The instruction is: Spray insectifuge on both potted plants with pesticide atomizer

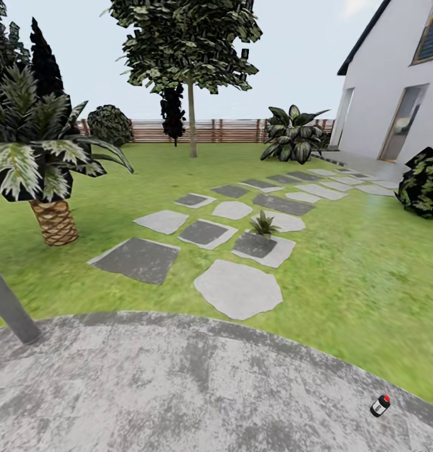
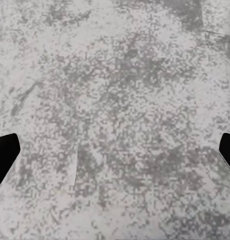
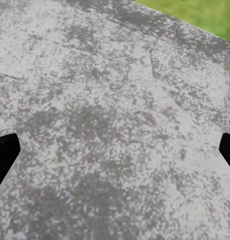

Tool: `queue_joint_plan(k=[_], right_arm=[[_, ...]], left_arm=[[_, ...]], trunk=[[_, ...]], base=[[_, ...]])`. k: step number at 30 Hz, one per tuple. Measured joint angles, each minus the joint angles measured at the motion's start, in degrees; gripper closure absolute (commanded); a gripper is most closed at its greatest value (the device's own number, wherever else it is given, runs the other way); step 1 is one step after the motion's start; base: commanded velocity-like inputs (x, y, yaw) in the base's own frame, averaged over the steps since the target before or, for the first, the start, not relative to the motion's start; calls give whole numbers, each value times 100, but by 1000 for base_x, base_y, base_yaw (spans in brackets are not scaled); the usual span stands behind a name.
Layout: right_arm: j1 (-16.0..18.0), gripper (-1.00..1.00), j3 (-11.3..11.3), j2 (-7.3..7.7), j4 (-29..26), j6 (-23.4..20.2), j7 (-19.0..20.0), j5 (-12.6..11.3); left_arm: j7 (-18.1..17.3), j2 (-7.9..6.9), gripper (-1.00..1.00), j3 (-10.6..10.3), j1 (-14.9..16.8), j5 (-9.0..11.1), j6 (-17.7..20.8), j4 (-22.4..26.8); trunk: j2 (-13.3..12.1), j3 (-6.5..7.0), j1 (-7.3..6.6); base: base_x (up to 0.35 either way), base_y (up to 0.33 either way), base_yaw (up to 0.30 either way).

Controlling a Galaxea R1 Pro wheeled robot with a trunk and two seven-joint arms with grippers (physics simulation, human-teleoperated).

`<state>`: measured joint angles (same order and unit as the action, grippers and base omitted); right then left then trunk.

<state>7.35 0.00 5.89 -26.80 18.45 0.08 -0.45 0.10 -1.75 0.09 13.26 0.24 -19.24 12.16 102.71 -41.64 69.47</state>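
The pesticide atomizer lies tilted on the round mottled-grey patio at the near right, a small dark bottle with a white stripe and a red-spotted head. Far off by the brown slat fence stands a rosette of broad pointed green leaves, which looks like one potted plant; I cannot make out its pot. My left gripper hangs open over bare paving, dark fingertips at the picture's sides. My right gripper is open too, above paving near the lawn's edge.
Grey stepping slabs lead across the lawn toward a white house. A small spiky thin-leaved plant grows among them. A scaly-trunked palm and a grey pole stand left; a dark bush right.
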Motion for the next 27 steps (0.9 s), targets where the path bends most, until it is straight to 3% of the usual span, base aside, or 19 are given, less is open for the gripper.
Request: queue_joint_plan(k=[6, 27], right_arm=[[0, -100, -1, 0, -11, 0, 0, 2], [1, -100, 9, 1, -6, 27, 4, 20]], left_arm=[[-2, 0, -100, 0, -1, 0, 0, 2], [-2, -1, -100, 0, -2, -1, 1, 1]], trunk=[[0, 7, 0], [0, 7, 0]], base=[[302, 160, -207], [302, 160, -5]])
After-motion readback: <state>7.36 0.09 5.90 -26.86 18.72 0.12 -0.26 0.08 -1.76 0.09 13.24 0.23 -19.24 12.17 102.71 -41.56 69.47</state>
